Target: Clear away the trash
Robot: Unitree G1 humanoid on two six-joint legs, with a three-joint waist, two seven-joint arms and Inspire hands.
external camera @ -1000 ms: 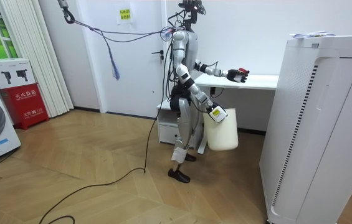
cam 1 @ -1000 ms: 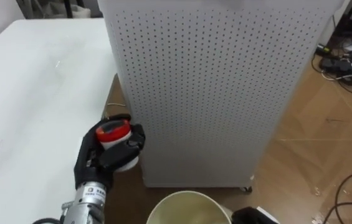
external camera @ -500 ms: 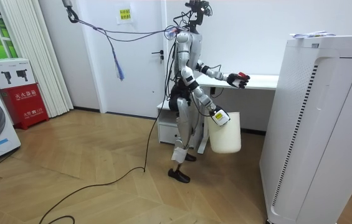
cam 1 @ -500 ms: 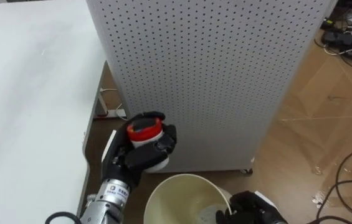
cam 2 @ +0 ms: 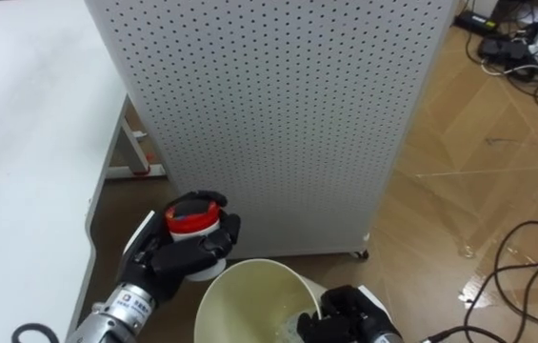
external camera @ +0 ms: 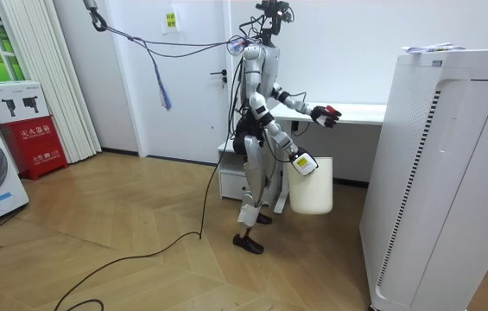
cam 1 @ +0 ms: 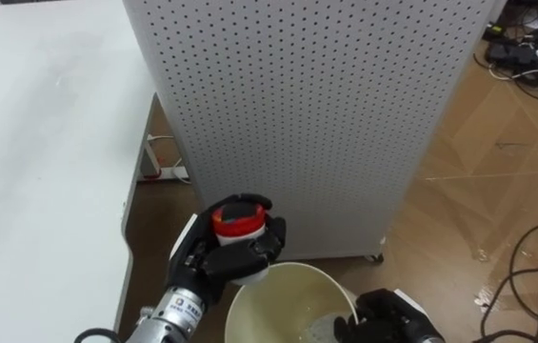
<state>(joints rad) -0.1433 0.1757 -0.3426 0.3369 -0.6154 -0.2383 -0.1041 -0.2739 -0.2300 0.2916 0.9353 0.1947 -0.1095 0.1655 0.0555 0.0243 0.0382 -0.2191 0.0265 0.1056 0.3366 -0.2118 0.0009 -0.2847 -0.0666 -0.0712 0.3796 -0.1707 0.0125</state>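
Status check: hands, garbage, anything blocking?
Both busy: left hand shut on red-capped container, held at the bin rim. The right hand grips the bin. Perforated cabinet close ahead, not blocking the drop.

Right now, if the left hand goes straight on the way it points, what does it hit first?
Likely the white perforated cabinet ahead. The left hand, shut on the red-capped container, points at its lower panel; the bin the right hand holds sits lower. Depth unclear.

Item: small white jar (cam 1: 238,221) with red screw cap, upright, gripped inside the curled fingers of the left hand (cam 1: 213,267).
Position: cap just above the fingers; jar over the far-left rim of the cream waste bin (cam 1: 283,300).
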